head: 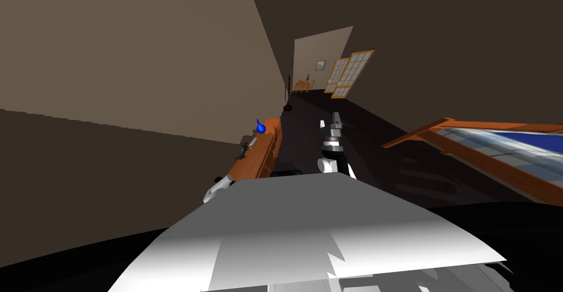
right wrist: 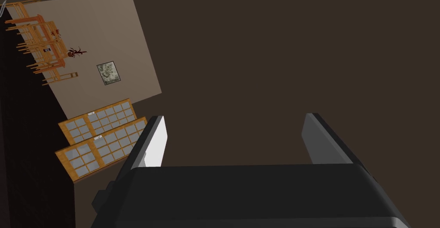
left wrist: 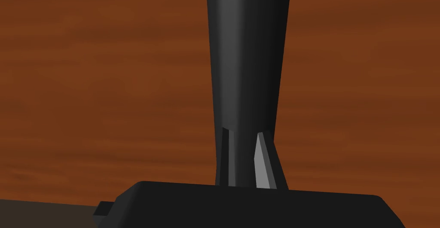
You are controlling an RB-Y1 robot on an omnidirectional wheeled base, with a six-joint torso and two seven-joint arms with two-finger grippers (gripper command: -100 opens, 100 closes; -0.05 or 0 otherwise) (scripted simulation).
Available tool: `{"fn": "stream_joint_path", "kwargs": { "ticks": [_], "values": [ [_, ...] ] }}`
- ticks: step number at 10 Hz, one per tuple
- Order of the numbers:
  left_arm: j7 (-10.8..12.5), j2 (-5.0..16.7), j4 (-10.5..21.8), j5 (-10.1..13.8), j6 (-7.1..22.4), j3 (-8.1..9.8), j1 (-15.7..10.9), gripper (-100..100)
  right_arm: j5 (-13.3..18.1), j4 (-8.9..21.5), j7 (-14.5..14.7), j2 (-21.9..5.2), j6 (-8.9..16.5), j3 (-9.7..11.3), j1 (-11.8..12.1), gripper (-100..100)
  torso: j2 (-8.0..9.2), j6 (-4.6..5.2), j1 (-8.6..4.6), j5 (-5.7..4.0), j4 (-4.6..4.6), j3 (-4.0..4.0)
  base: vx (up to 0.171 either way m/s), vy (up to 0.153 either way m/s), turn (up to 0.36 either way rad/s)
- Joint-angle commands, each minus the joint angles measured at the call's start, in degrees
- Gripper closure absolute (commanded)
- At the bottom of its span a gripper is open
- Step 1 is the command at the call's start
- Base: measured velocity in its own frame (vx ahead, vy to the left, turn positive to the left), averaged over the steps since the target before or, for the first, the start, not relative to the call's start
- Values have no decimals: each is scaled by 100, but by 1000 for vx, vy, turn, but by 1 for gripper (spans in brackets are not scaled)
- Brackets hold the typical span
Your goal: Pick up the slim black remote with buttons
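– Two fingers, one remote: what has the left gripper got?
– It is clamped on the remote, with a finger pressed flat to each long side. The dark body starts between them and runs on well past the tips, over the brown wood of the cabinet
– Lifted?
– Cannot tell. The wood lies right behind it, but neither a gap nor contact shows. From the head, that gripper sits low at the cabinet's near end
– How will it handle?
– My guess is light and stiff, with a hard smooth shell, so weight is no worry but slip is. The hold looks to be near one end, and that long free length could pivot between such thin fingers if the arm jerks. A grip across the narrow sides nearer the middle would be steadier. As it stands, a slow straight lift should do. No buttons show on the face I see
– Further right?
– A blue vase stands farther along the cabinet, well clear of the left gripper. Then comes the right gripper, out over the dark floor and well apart from the cabinet, jaws wide and holding nothing
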Motion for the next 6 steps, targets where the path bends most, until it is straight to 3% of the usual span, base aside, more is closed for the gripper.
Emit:
{"fn": "stream_joint_path", "kwargs": {
  "ticks": [1,4,5,6],
  "values": [
    [61,54,-131,6,185,-7,-26,100,0,0,0,0,0,0,0,0,0,0,0,0,0,0,-37,-17,-58],
    [181,199,-304,41,516,1,-95,100,0,0,0,0,0,0,-1,0,25,1,-12,-4,5,14,-69,-29,-65],
    [155,166,-311,35,462,2,-69,100,0,0,0,0,0,1,-1,0,27,2,-15,-4,5,15,-30,-15,-7],
    [166,172,-316,37,486,2,-74,0,0,0,0,0,0,0,0,0,17,0,-8,-1,2,9,-6,-3,3]
  ]
}}
